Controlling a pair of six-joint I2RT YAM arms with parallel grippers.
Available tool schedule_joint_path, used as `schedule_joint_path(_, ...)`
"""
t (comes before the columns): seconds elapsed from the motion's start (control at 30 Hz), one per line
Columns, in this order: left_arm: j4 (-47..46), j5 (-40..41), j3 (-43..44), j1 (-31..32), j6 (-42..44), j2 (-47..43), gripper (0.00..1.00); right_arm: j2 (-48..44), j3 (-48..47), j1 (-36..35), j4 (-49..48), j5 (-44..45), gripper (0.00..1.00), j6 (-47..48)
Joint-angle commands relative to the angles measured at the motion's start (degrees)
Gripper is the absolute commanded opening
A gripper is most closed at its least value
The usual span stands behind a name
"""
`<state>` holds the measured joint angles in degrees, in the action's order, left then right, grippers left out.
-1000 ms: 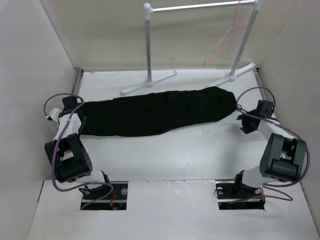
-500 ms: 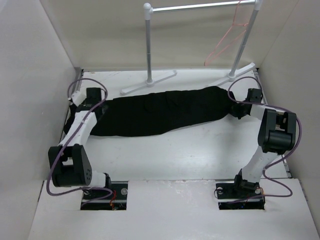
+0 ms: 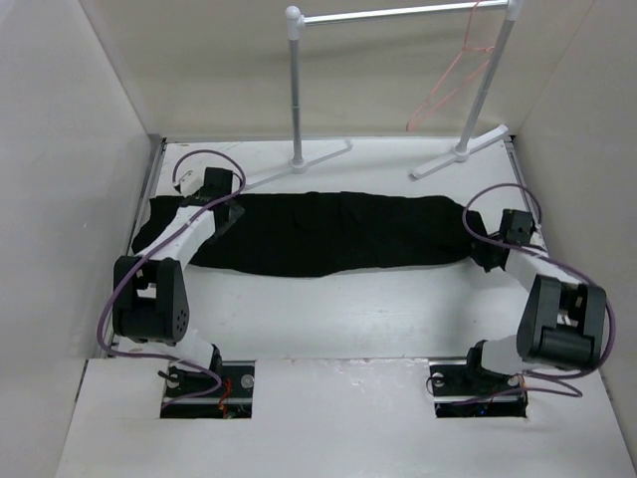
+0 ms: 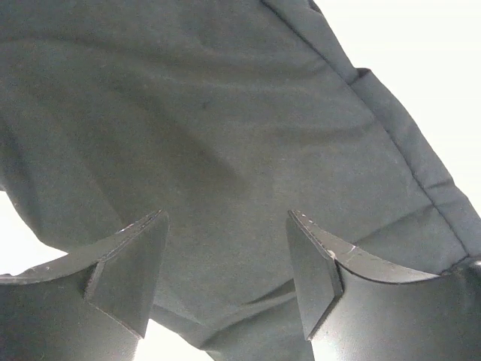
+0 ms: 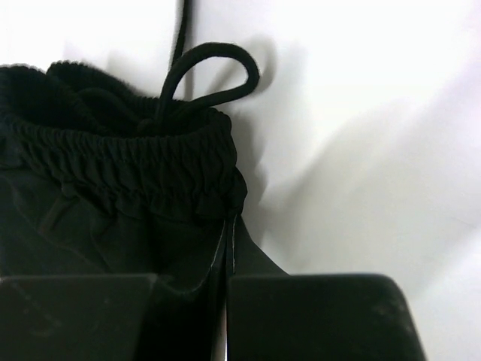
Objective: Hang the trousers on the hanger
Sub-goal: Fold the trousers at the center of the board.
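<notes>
The black trousers lie stretched flat across the table, waist end to the right. My left gripper is over their left end and stands open. In its wrist view the two fingers frame dark fabric, and the gripper holds nothing. My right gripper is at the waist end. There its jaws are shut on the corner of the gathered waistband. A drawstring loop sticks up out of the waistband. The pink-red hanger hangs from the rail at the back right.
The white and metal clothes rail stands at the back. Its two posts and their feet rest on the table just behind the trousers. White walls close in the left, right and back.
My right gripper closed on the waistband and drew it toward the near right, straightening the trousers. My left arm swung from the table's left edge onto the trousers' left end.
</notes>
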<state>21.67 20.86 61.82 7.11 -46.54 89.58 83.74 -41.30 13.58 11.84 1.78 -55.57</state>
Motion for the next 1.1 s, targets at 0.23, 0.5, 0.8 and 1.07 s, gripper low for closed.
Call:
schedule_joint_path(0.23, 1.3, -1.4, -7.3, 1.5, 2.0, -6.2, 0.61, -12.1, 7.6, 6.9, 4.0, 4.2, 0.10, 0.7)
schedule_joint_path(0.5, -0.8, -1.4, -4.5, 5.8, 1.3, -6.0, 0.61, -12.1, 7.6, 6.9, 4.0, 4.2, 0.10, 0.7)
schedule_joint_path(0.8, -6.4, -2.8, -0.7, 2.5, 0.1, 1.6, 0.60, -12.1, 7.6, 6.9, 4.0, 4.2, 0.10, 0.7)
schedule_joint_path(1.07, -7.4, -3.2, 1.4, 5.2, 0.0, 0.1, 0.59, -34.4, 0.1, 1.3, 15.8, -5.3, 0.77, 4.3)
